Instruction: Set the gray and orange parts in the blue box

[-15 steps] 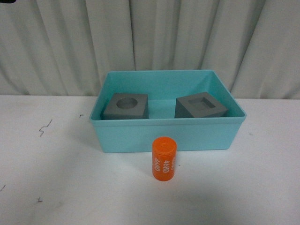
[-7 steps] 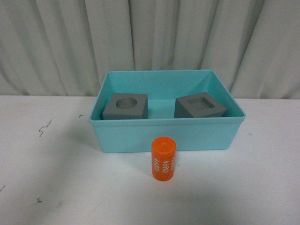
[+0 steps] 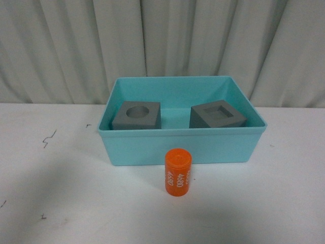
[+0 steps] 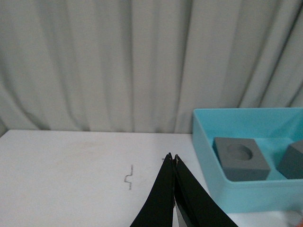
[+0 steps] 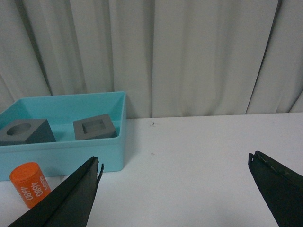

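Seemingly light, stiff and slick, the orange cylinder [image 3: 177, 172] is awaiting a mid-side grip; right pincer [image 5: 174, 159] spread, left pincer [image 4: 172, 161] pressed together.

holed cube [image 3: 136, 116] left of recessed cube [image 3: 217, 116] in box [image 3: 132, 148], cylinder [image 3: 177, 173] before box

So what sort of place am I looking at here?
Probably a robot test bench, not a home: a scuffed white table, a pale curtain as backdrop, and staged props like the blue box and orange cylinder.
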